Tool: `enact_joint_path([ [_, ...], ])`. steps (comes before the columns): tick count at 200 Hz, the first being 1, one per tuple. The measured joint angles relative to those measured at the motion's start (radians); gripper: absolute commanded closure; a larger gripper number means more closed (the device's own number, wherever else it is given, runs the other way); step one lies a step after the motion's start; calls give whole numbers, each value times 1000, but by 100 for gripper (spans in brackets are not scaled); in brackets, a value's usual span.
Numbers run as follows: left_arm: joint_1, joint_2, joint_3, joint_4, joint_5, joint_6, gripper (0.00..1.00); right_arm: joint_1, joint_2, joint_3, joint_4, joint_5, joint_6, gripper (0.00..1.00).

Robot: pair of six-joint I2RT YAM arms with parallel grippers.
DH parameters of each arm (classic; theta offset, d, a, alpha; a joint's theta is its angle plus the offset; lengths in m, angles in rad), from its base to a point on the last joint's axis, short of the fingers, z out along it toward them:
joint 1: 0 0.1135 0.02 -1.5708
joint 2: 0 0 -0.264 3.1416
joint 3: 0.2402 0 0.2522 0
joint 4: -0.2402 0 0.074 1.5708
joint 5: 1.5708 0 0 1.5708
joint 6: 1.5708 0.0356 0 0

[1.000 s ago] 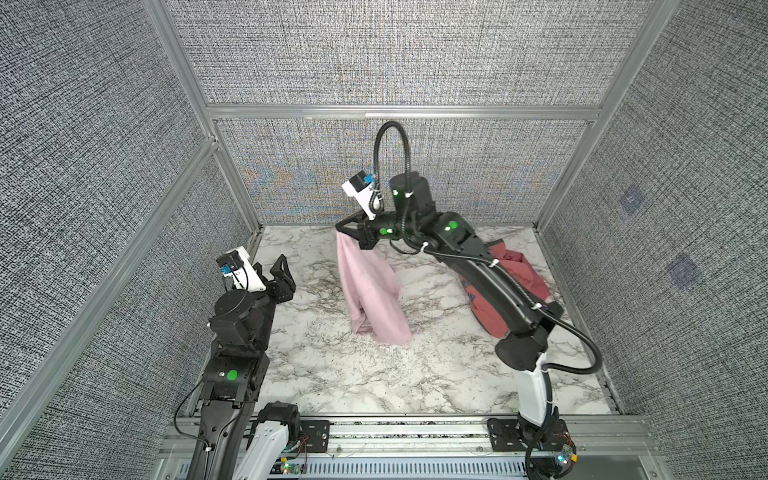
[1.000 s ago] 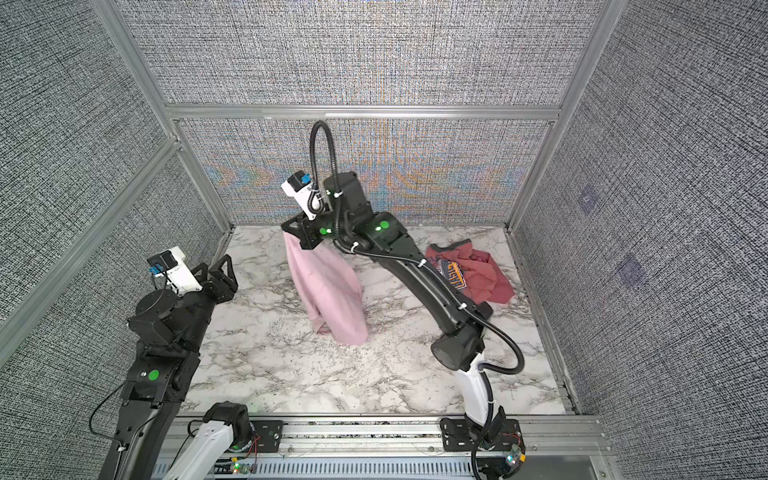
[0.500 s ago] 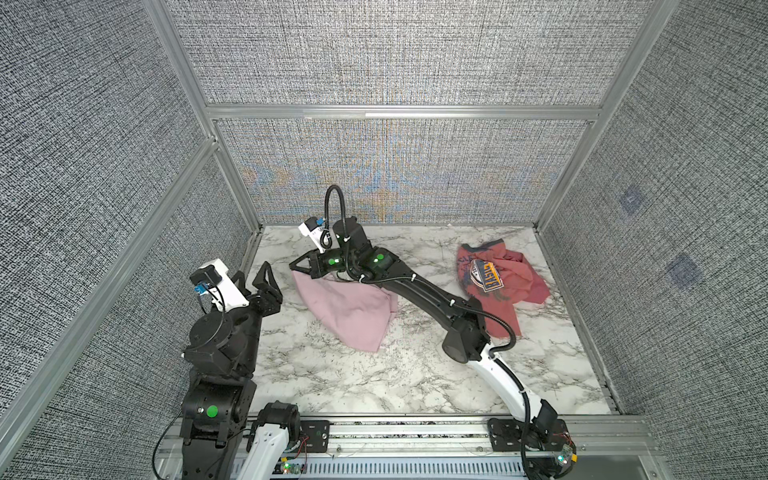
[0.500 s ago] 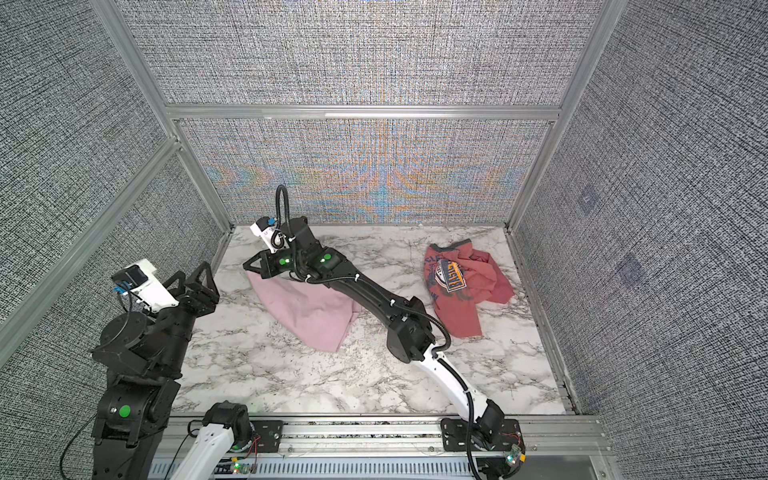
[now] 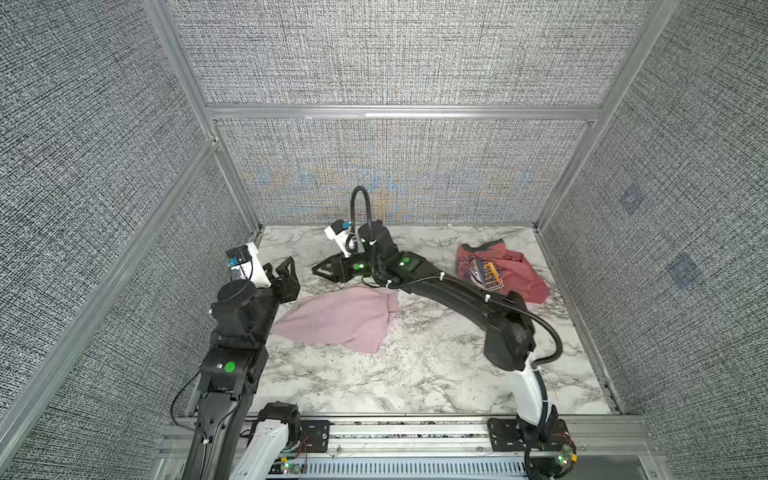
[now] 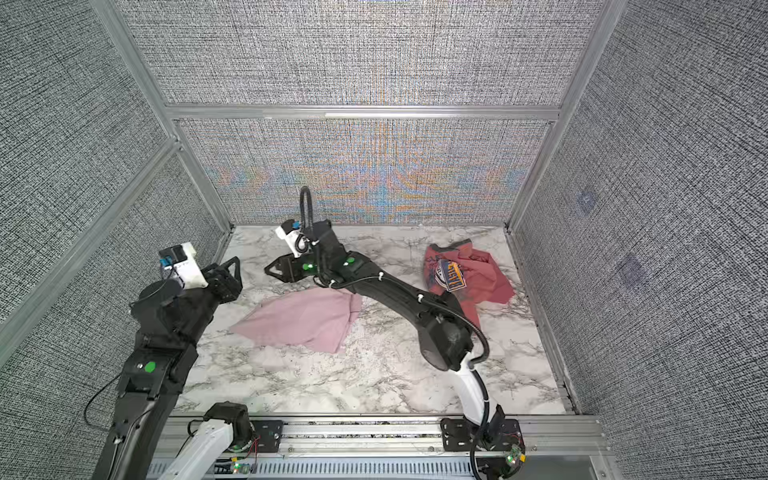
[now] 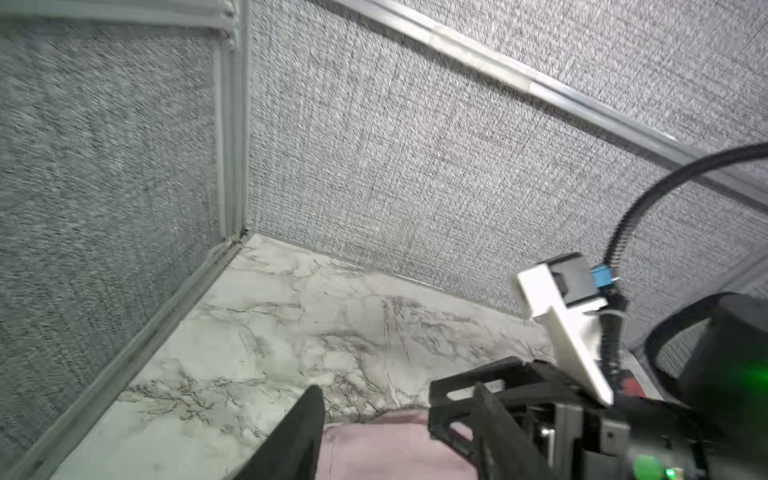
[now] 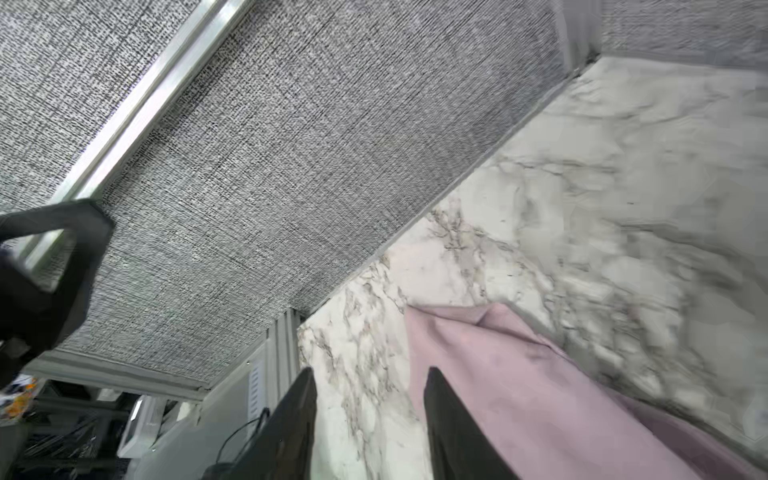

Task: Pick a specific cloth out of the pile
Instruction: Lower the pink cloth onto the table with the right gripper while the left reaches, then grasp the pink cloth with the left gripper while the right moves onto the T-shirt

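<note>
**A:** ok so where's the pink cloth, and has either arm got hold of it?

**B:** Neither. Starting nearest the front, the left claw [image 5: 283, 269] is up off the table [image 5: 415, 374]. Its fingers look parted with nothing between them, but only one finger is clear in its wrist view, so that's my best read. Just past it the pink cloth [image 5: 340, 318] lies flat on the marble, left of centre. It's well apart from the red shirt [image 5: 511, 278], which is crumpled at the far right.

**A:** and the right claw?

**B:** The right claw [image 5: 321, 272] reaches across the middle and hangs just behind the cloth's far edge, fingers apart and empty. Its wrist view shows bare marble between the fingers and pink fabric beside one of them.

**A:** which way does the cloth run then?

**B:** Its long axis goes roughly side to side across the table. From the right claw the cloth lies toward the front. From the left claw it lies to the right, with its left corner just beside the claw. I'd call the two about equally close. With the cloth clear of the shirt, the picking-out looks basically done to me.
</note>
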Motion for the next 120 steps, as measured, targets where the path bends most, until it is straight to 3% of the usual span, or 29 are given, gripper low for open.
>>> enact_joint_path([
  [23, -69, 92, -80, 68, 63, -5, 43, -83, -188, -284, 56, 76, -12, 55],
  [61, -307, 378, -83, 160, 70, 5, 43, -258, -529, -707, 115, 209, 1, 55],
  [84, -394, 542, -54, 242, 61, 8, 43, -320, -710, -857, 84, 282, -18, 55],
  [120, -443, 755, 17, 294, 51, 6, 45, -372, -914, -1022, 22, 379, -48, 54],
])
